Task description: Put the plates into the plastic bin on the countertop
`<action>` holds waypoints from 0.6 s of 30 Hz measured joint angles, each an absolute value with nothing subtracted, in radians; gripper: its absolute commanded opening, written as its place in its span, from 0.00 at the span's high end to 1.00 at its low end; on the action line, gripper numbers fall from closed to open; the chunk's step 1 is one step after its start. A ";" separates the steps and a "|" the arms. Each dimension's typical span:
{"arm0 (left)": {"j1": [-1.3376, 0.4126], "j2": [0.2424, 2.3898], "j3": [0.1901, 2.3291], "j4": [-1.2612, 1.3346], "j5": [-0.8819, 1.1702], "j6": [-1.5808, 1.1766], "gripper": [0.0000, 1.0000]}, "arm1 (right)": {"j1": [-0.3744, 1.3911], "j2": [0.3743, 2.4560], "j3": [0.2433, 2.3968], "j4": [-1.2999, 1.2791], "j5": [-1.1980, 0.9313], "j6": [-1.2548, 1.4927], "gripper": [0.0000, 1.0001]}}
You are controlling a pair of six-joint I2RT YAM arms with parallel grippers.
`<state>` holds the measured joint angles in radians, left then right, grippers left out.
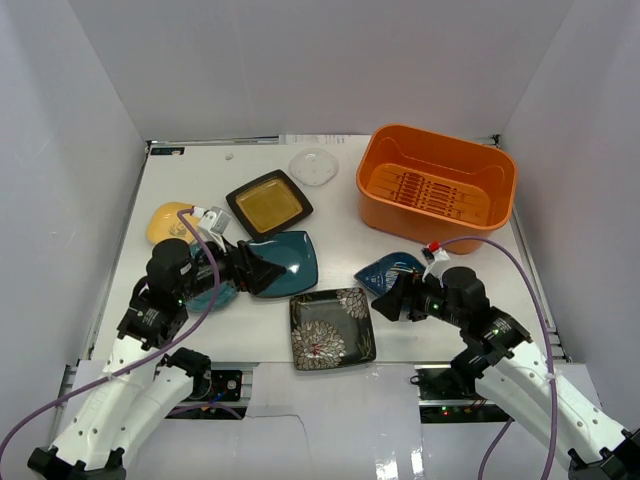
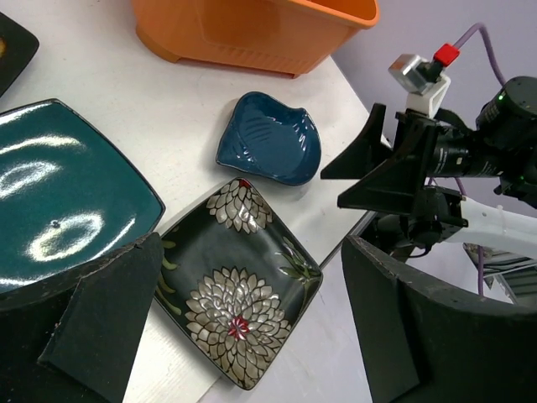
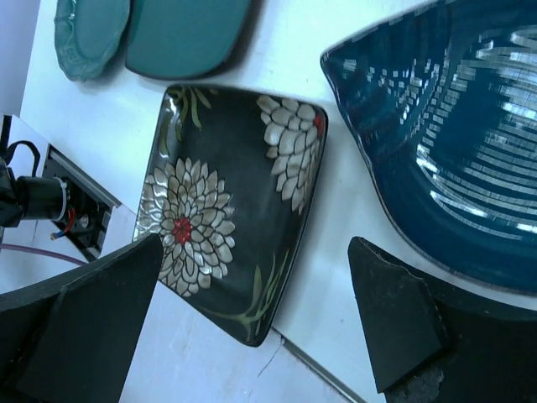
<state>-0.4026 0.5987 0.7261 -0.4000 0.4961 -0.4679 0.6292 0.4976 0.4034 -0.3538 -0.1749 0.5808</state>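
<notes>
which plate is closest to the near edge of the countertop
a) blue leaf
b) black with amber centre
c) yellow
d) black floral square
d: in the top view the black floral square plate lies right at the near edge of the countertop, with every other plate farther back.

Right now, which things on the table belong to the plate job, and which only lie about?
Job: plastic bin; amber-centred black plate; teal square plate; teal scalloped plate; yellow plate; floral black plate; blue leaf plate; clear round plate.
Lying about: small black tag.
</notes>
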 measured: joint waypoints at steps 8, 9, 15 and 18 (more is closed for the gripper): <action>-0.403 0.594 0.711 -0.409 0.449 -0.434 0.02 | 0.630 0.461 0.280 -0.369 -0.220 0.693 0.06; -0.403 0.590 0.709 -0.410 0.440 -0.426 0.02 | 0.630 0.459 0.268 -0.368 -0.222 0.704 0.06; -0.403 0.566 0.648 -0.408 0.392 -0.415 0.02 | 0.630 0.461 0.186 -0.297 -0.257 0.765 0.10; -0.403 0.569 0.630 -0.410 0.369 -0.417 0.02 | 0.635 0.504 0.118 -0.211 -0.291 0.804 0.13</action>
<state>-0.4026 0.5686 0.6304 -0.4103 0.3687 -0.4168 0.6350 0.5037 0.1181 -0.2108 -0.2913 0.8040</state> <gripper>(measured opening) 0.979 0.882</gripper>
